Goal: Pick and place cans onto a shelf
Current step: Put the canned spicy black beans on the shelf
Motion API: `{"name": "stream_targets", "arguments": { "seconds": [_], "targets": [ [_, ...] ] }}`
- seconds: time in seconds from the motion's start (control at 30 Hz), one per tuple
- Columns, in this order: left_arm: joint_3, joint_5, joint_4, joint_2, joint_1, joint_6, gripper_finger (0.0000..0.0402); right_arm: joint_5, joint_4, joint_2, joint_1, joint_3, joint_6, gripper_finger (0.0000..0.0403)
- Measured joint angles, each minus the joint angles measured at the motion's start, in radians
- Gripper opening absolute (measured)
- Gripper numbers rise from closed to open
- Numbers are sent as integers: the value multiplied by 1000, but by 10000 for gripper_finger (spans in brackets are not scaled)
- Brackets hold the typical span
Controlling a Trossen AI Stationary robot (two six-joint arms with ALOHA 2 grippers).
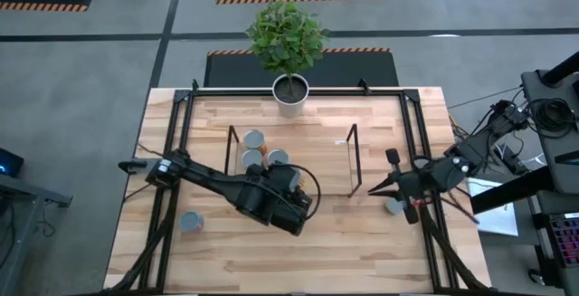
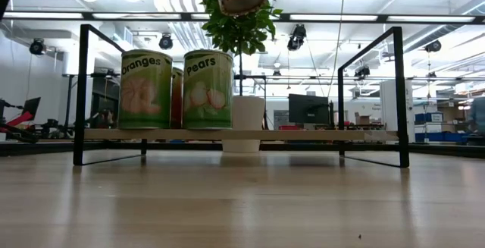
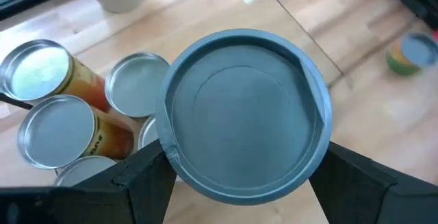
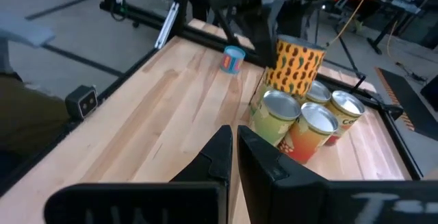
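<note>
My left gripper (image 3: 239, 166) is shut on a can (image 4: 299, 63) with a yellow patterned label and a blue-grey top (image 3: 243, 114), held high over the shelf (image 2: 303, 135). Several cans stand upright on the shelf's wood board at its left end, among them "Oranges" (image 2: 145, 89) and "Pears" (image 2: 207, 89). One loose can (image 1: 191, 222) stands on the table at the near left. Another can (image 1: 394, 206) stands beside my right gripper (image 1: 373, 190), which hovers shut and holds nothing at the shelf's right end. My left gripper pinches the can's round side wall (image 3: 168, 157) between its two fingers, one on each side, just below the top rim. The fingers slant down from the table's near left. The can is lifted clear above the shelved cans, near upright with its top up.
A white plant pot (image 1: 290, 92) with a leafy plant stands at the far edge behind the shelf. A black frame (image 1: 181, 115) borders the table. Bare wood board lies on the shelf's right part (image 1: 317, 156).
</note>
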Motion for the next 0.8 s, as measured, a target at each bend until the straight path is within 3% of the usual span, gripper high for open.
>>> {"name": "stream_targets", "arguments": {
  "seconds": [0.23,0.8],
  "targets": [
    [-34,-18,109,-1,11,36,277,0,34,-63,0,-32,-23,13],
    [-153,-15,430,17,60,252,277,-1,39,-67,0,-36,-34,13]
  ]
}}
